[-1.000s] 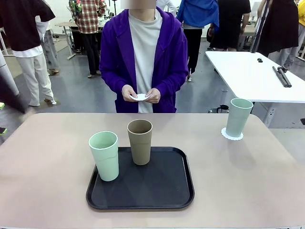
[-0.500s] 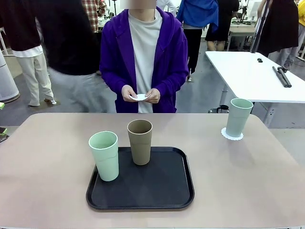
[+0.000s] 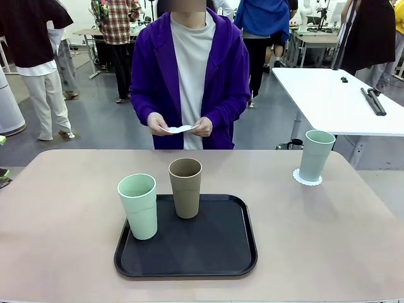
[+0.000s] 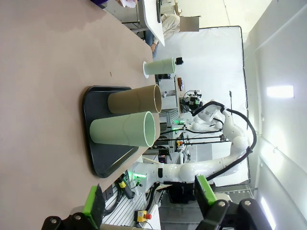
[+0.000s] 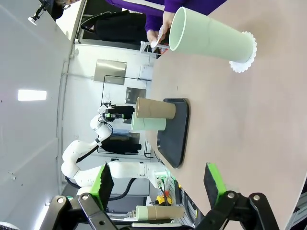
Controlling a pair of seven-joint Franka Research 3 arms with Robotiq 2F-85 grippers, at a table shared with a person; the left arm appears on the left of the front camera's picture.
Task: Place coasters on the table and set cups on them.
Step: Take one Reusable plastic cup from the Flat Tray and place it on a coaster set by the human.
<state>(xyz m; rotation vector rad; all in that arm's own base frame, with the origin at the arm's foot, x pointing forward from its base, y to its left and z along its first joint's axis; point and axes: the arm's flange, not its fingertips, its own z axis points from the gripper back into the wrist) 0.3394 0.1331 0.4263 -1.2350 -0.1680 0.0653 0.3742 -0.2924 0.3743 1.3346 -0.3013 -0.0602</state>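
Note:
A pale mint cup (image 3: pixel 315 155) stands on a white scalloped coaster (image 3: pixel 307 178) at the far right of the beige table (image 3: pixel 63 208). Another mint cup (image 3: pixel 138 206) and a tan cup (image 3: pixel 185 187) stand upright on the black tray (image 3: pixel 214 246). Across the table, a person's hands hold white coasters (image 3: pixel 179 129) at waist height. In the left wrist view my left gripper (image 4: pixel 147 201) is open and holds nothing, well short of the tray's cups (image 4: pixel 123 129). My right gripper (image 5: pixel 158 184) is open too, with the cup on its coaster (image 5: pixel 211 40) well ahead.
A white table (image 3: pixel 334 101) stands behind at the right. Several people stand farther back in the room. Bare tabletop lies to the left of the tray and between the tray and the right-hand cup.
The person's hands have drawn slightly apart with the coasters between them. A passer-by behind the person has moved off. The cups and tray have not moved.

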